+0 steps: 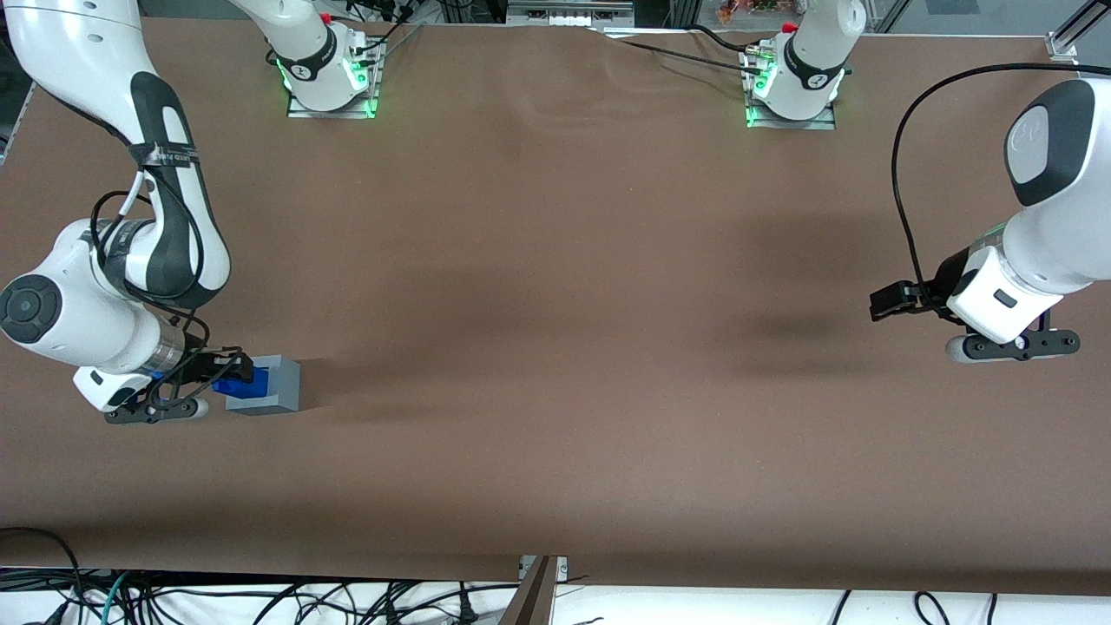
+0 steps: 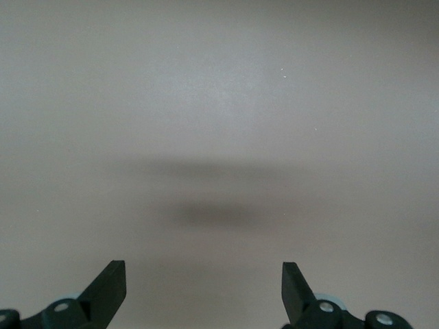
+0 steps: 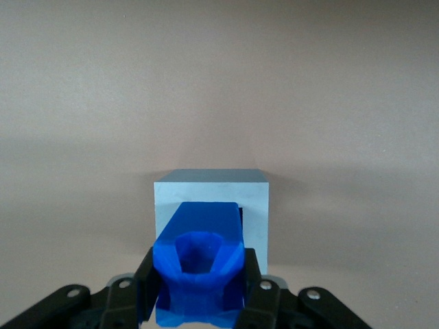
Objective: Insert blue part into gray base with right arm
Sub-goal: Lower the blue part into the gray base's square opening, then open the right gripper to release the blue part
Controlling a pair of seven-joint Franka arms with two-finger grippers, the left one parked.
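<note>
Tool (image 1: 227, 375) of right arm (image 1: 104, 286) low over the table (image 1: 555, 347), toward the working arm's end, 2 fingers (image 3: 145, 277) clamped on blue part (image 1: 233, 383). Wrist view: black fingers press against both sides of blue part (image 3: 199, 264), tool (image 3: 199, 288) gripping it near its wider, cupped end.

Gray base (image 1: 269, 384) sits on the table directly ahead of the fingertips, touching or nearly touching the blue part. Wrist view: narrower end of the blue part reaches over the top face of gray base (image 3: 210, 199) and covers most of the recess; a dark sliver of the recess shows beside the part's edge. Cannot tell whether the part's tip is already inside the recess or only resting over it.

Base stands square and upright, shadow stretching from it toward the parked arm's end of the table.
</note>
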